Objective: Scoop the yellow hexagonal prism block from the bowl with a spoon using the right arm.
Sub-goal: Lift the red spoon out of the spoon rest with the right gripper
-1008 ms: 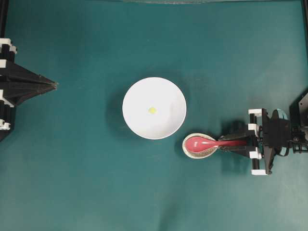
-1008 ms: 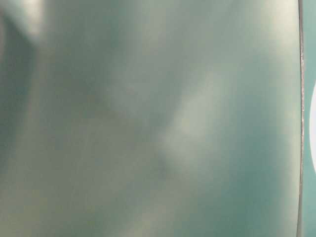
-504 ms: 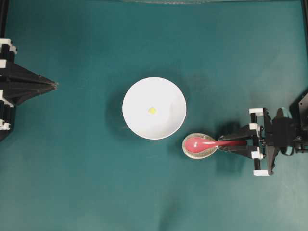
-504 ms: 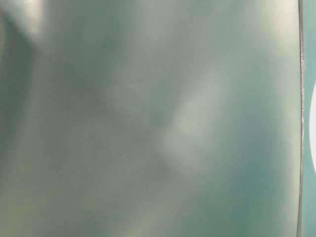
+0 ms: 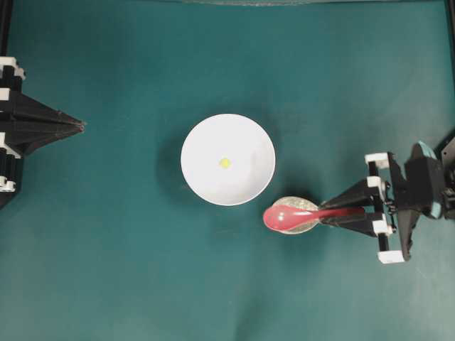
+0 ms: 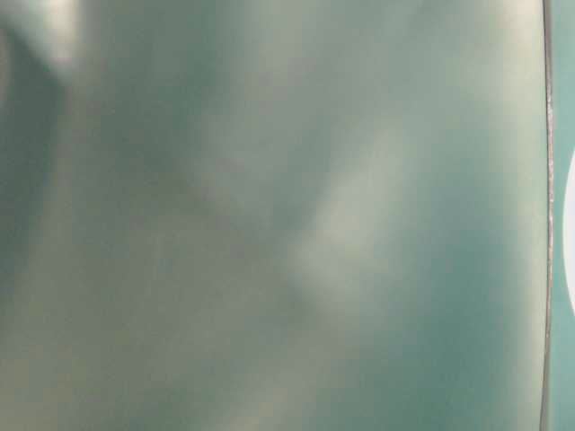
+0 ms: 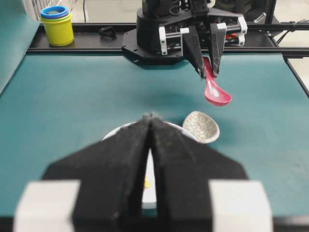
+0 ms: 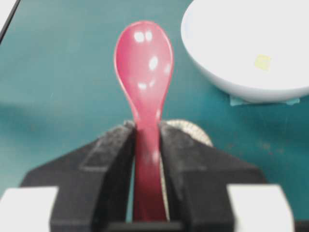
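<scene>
The white bowl (image 5: 249,142) stands mid-table with the tiny yellow hexagonal prism block (image 5: 225,163) lying inside it. My right gripper (image 5: 343,212) is shut on the handle of the pinkish-red spoon (image 5: 283,217). The spoon hangs level above the table, its scoop just right of the bowl's lower edge. In the right wrist view the spoon (image 8: 144,58) points ahead from the gripper (image 8: 146,128), with the bowl (image 8: 227,72) and block (image 8: 262,62) ahead to the right. My left gripper (image 5: 82,125) rests shut at the far left, empty.
The speckled spoon rest (image 5: 302,206) sits empty under the raised spoon, close to the bowl. From the left wrist, stacked yellow and blue cups (image 7: 57,24) stand on the far rail, off the mat. The table-level view is a blur.
My right gripper has lifted the spoon out of the spoon rest and carried it slightly left toward the bowl. The left arm has stayed still.
</scene>
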